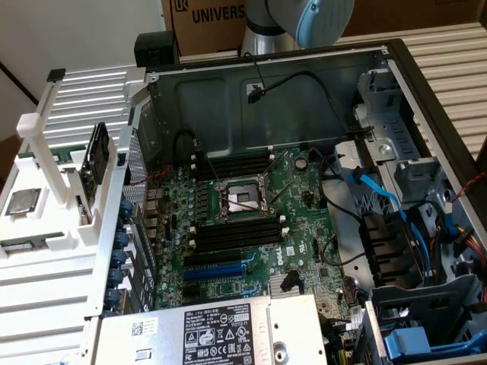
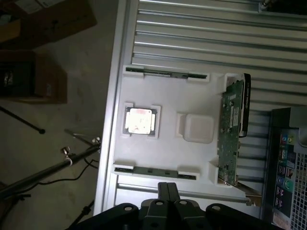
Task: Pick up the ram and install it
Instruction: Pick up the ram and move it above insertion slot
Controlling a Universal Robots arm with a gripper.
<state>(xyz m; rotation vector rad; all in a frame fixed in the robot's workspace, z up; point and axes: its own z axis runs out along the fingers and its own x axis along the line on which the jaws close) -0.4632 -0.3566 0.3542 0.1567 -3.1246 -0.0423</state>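
Two ram sticks sit edge-up in holders on the white tray (image 2: 168,103): one ram stick (image 2: 165,73) on the tray's far side from my fingers, the other ram stick (image 2: 153,170) just ahead of them. My gripper (image 2: 168,185) hovers high above the tray edge, shut with nothing between its fingers. In the exterior view the tray (image 1: 53,266) lies at the exterior view's left of the open computer case, with one ram stick (image 1: 23,245) near its front. Black memory slots (image 1: 236,237) flank the processor socket (image 1: 240,199) on the motherboard.
A square silver processor chip (image 2: 139,120) lies on the tray, and a green expansion card (image 2: 232,139) stands upright at its edge. The arm's blue-capped joint (image 1: 316,19) hangs over the case's back wall. Cables and drive bays (image 1: 403,228) crowd the exterior view's right; a power supply (image 1: 221,331) sits in front.
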